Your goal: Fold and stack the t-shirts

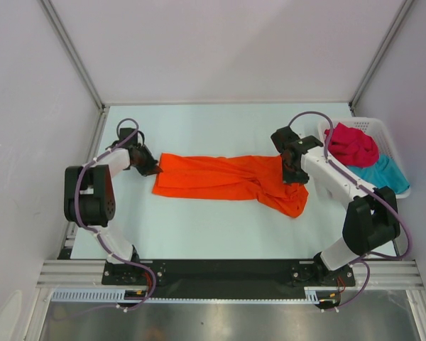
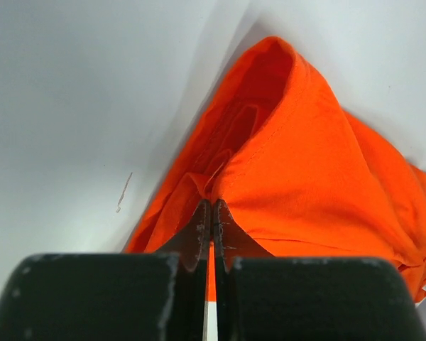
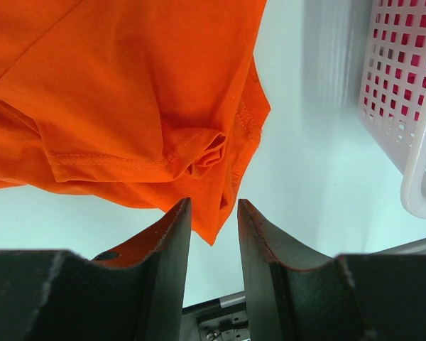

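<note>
One orange t-shirt outstretched | pale table | white walls | basket right

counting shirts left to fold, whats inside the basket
A red shirt lies bunched on top of a teal shirt in the basket. Most of the teal one is covered, and anything under the two cannot be seen.

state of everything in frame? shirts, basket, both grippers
orange t-shirt: stretched out on the table, rumpled, unfolded
basket: upright, holding two shirts
red t-shirt: crumpled in the basket, atop the teal one
teal t-shirt: crumpled in the basket, partly covered
left gripper: shut on the orange t-shirt's edge
right gripper: open, held above the orange cloth
</note>
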`<state>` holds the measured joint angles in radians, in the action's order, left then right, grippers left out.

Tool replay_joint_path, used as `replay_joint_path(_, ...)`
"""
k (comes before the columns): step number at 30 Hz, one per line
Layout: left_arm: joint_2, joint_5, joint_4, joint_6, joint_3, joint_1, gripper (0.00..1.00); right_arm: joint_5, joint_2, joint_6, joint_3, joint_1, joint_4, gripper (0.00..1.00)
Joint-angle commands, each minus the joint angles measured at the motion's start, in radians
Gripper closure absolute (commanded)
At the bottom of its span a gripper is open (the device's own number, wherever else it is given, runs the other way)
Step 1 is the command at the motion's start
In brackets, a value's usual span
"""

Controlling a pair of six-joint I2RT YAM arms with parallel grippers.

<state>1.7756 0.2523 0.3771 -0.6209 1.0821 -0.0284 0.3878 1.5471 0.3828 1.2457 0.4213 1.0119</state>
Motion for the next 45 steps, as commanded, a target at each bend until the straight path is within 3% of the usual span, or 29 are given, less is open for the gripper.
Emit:
replay_joint_path(1,-0.062,-0.047,0.042,0.007,0.047,-0.007,1.00,0.005,-0.036,-0.015,0.009,-0.004,-0.012,0.62)
replay_joint_path(15,-0.079,-0.054,0.069,0.016,0.045,-0.082,1.00,-0.020,-0.002,-0.033,0.026,-0.026,-0.042,0.62)
replay_joint_path(35,-0.143,-0.081,0.143,0.039,0.107,-0.093,1.00,-0.041,0.004,-0.047,-0.006,-0.033,-0.081,0.62)
replay_joint_path(45,-0.136,-0.054,0.158,0.056,0.118,-0.104,0.88,-0.064,0.019,-0.050,-0.002,-0.035,-0.098,0.62)
